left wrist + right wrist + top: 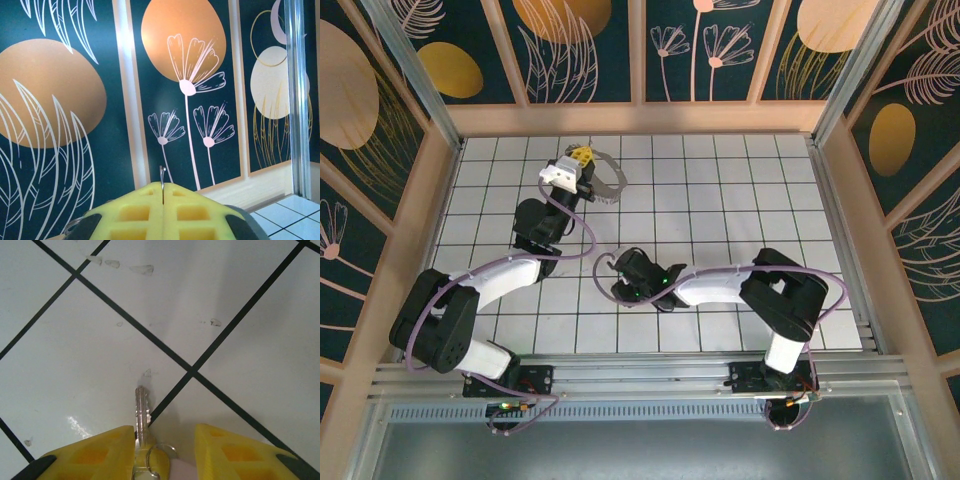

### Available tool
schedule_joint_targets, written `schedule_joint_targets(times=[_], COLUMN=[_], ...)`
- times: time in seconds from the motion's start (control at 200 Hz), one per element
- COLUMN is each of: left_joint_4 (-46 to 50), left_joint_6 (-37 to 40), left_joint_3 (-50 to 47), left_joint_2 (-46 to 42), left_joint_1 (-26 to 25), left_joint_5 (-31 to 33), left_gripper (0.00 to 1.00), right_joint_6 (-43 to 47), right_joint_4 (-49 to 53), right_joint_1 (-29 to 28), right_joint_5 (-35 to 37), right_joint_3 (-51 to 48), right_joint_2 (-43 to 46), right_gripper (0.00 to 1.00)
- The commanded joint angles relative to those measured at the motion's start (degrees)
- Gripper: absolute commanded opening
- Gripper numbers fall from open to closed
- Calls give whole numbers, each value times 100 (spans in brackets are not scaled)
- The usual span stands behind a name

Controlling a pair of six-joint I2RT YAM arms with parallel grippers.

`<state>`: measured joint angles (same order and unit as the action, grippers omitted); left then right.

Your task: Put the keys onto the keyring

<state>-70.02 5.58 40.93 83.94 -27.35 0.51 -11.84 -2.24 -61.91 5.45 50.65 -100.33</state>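
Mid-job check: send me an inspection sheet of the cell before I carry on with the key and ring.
Surface: white tiled table with dark grout; a few small smudges.
Job's things: key lying flat on a tile; keyring, a thin metal edge standing up between closed pads.
Clutter: nothing seen.
Grippers: left pincer shut on the keyring, pointing at the back wall; right pincer open, low over the tile, with the key against one finger.
Cables: purple cables loop along both arms.
Surroundings: dark teal floral wall panels.
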Motion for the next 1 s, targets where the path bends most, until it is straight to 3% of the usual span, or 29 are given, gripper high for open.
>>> schedule_joint_targets(times=[0.0, 0.415, 0.651, 0.846, 0.996], left_joint_4=[-214, -116, -100, -58, -40], left_joint_6=[-24, -60, -130, -180, -245], left_joint_3=[45, 179, 227, 232, 191], left_joint_2=[-64, -13, 21, 0, -52], left_joint_1=[37, 37, 37, 36, 37], left_joint_5=[-68, -121, -174, -228, -269], left_gripper=[0, 0, 0, 0, 0], right_joint_6=[127, 168, 147, -31, -158], right_joint_4=[321, 294, 290, 170, 21], right_joint_1=[-150, -190, -113, 342, 842], right_joint_5=[409, 487, 639, 549, 291], right_joint_3=[139, 111, -39, -494, -911], right_joint_2=[-116, -327, -180, 478, 1062], right_gripper=[37, 36, 18, 2, 0])
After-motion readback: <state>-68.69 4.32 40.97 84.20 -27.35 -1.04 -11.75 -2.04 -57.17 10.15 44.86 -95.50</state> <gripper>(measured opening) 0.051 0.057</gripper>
